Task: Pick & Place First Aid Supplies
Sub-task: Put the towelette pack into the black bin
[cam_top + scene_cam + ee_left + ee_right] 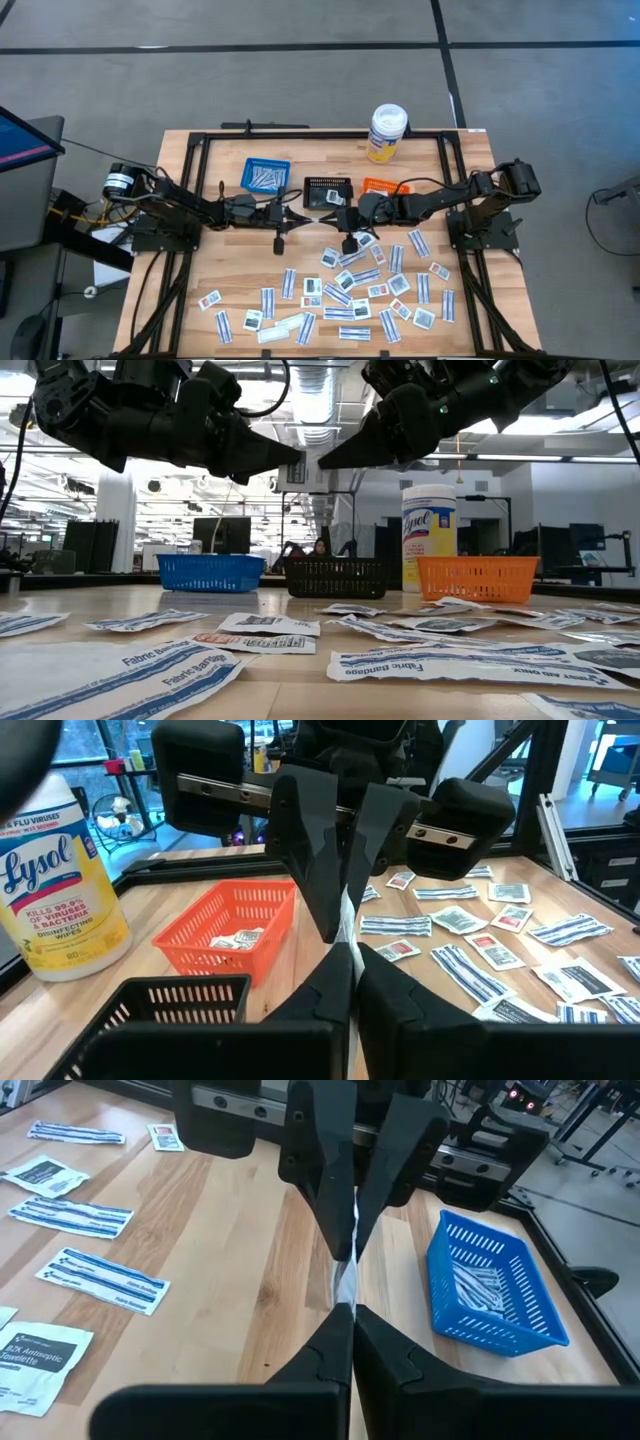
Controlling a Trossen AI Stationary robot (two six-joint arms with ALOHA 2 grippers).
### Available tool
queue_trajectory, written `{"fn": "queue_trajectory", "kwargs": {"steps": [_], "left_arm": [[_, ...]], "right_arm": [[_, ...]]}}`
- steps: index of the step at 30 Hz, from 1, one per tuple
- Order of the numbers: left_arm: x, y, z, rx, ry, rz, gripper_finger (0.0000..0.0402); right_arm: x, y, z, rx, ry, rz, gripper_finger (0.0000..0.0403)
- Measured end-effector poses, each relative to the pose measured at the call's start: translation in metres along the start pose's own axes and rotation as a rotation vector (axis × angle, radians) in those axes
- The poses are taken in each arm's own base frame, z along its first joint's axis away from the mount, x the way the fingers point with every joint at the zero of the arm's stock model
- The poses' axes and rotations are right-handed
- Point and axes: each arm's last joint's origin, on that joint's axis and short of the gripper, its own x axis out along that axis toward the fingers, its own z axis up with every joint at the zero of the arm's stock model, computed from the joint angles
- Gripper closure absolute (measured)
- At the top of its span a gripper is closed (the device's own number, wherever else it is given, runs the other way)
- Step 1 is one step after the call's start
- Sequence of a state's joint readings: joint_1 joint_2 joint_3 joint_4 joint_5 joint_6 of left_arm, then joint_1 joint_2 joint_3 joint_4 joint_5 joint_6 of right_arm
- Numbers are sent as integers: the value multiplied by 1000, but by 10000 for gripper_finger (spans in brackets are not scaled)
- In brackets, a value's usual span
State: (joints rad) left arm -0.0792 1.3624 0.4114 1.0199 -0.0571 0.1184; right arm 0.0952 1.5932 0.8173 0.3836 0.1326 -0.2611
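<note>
My two grippers meet tip to tip above the table's middle, in front of the black basket [328, 192]. My left gripper [306, 216] comes from the left and my right gripper [332, 214] from the right. Both are shut on one narrow white packet [346, 1276], seen as a thin white strip between the two pairs of fingers. Many more first aid supplies [350, 290], flat white strips and squares, lie flat over the table's near half. My left gripper pinches one end of the narrow white packet [349, 952] between its two fingers. The fingers come level from the table's left and lie along the strip. The packet is lifted clear of the table, standing on edge. My right gripper pinches the packet's other end [343, 1302] between its two fingers, coming from the table's right and slanting slightly down. The strip spans the short gap to the left gripper's fingers [322, 1200], well above the wood.
A blue basket [266, 175] with strips in it, the black basket and an orange basket [380, 186] with a few packets stand in a row behind the grippers. A tall white bottle with a yellow label [387, 132] stands at the far edge.
</note>
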Motion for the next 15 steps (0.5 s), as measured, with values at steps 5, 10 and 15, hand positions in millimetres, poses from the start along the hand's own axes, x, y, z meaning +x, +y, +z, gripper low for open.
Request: {"fn": "queue_trajectory", "kwargs": {"steps": [5,10,15], "left_arm": [[0,0,0,-14,-1,2,368],[0,0,1,-28,-11,4,344],[0,0,3,-29,-26,6,333]], "right_arm": [[0,-2,0,4,-4,-6,403],[1,-6,-1,32,-3,-18,403],[1,-7,-1,35,-4,-19,403]]}}
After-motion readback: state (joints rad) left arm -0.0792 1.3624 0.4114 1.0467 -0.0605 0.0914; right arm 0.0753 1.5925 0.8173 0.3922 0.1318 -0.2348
